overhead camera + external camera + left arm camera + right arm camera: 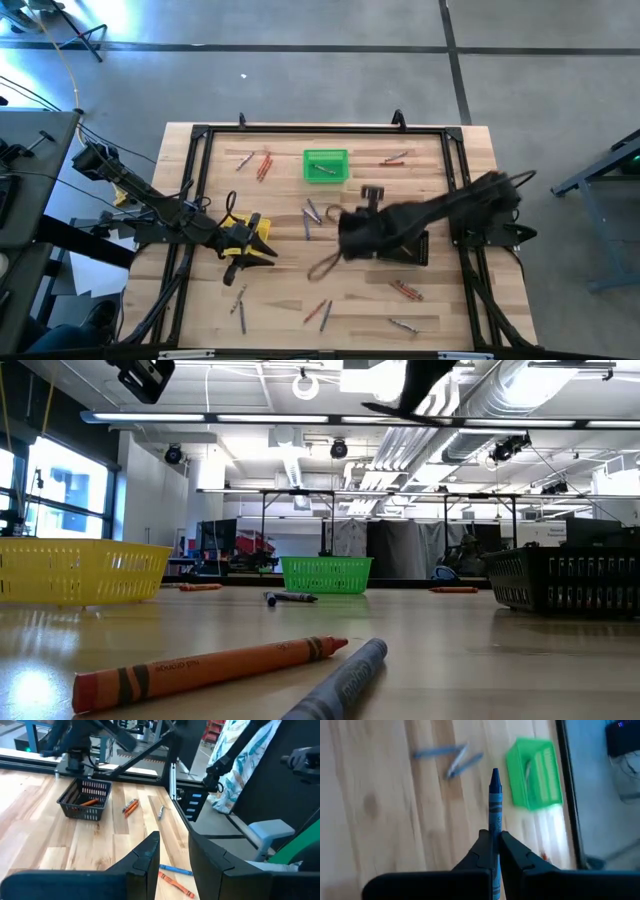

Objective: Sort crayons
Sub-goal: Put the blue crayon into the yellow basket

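Observation:
Orange-red and blue-grey crayons lie scattered on the wooden table, among them a blue-grey group (312,214) and an orange pair (264,165). Two more crayons (210,665) lie close in the low view. My right gripper (494,842), blurred over the table's middle (345,240), is shut on a blue crayon (495,810) above the table. The green basket (535,772) is beyond it. My left gripper (172,862) hovers open at the table's left by the yellow basket (245,232), with nothing between its fingers. My right gripper pinches the blue crayon's lower shaft (494,832) between its two fingers (481,851). The crayon lies along the fingers, its pointed tip (495,774) sticking out well past them. The fingers slant down from above, and the crayon is lifted clear of the table.
A black basket (85,800) holding an orange crayon stands right of centre, mostly under my right arm in the high view. The green basket (325,165) at the far middle holds a crayon. A black frame (205,135) edges the table.

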`<control>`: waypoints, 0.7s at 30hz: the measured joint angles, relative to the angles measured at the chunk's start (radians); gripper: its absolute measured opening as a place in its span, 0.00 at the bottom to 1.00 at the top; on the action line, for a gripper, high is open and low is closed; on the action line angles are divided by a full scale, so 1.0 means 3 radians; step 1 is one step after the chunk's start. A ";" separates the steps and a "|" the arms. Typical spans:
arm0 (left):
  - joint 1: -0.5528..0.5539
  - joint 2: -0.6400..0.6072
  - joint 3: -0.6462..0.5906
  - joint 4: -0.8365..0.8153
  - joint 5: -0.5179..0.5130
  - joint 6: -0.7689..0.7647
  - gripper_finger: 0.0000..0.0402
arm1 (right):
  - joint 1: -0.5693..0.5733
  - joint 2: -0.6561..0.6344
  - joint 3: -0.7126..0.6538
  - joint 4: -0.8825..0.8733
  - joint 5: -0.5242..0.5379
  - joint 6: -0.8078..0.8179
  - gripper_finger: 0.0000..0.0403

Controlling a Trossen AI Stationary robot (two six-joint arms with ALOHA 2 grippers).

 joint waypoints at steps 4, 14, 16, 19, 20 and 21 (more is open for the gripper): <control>0.0001 0.0000 0.0000 0.0001 -0.0093 0.0111 0.22 | -0.0265 -0.0502 -0.0768 0.1278 -0.0211 -0.0416 0.00; 0.0001 0.0000 0.0000 0.0011 -0.0379 0.0338 0.22 | -0.0787 -0.1089 -0.2397 0.4319 -0.0572 -0.1145 0.00; 0.0001 0.0001 0.0000 0.0017 -0.0522 0.0341 0.22 | -0.0870 -0.1087 -0.2603 0.4736 -0.0746 -0.1141 0.00; 0.0002 0.0001 0.0000 0.0029 -0.0931 0.0330 0.22 | -0.0931 -0.1087 -0.2847 0.5334 -0.0951 -0.1126 0.00; 0.0010 0.0000 0.0000 0.0040 -0.1093 0.0319 0.22 | -0.0925 -0.1087 -0.2912 0.5498 -0.0984 -0.1128 0.00; 0.0027 0.0000 0.0000 0.0052 -0.1238 0.0318 0.22 | -0.0912 -0.1087 -0.2969 0.5659 -0.1018 -0.1129 0.00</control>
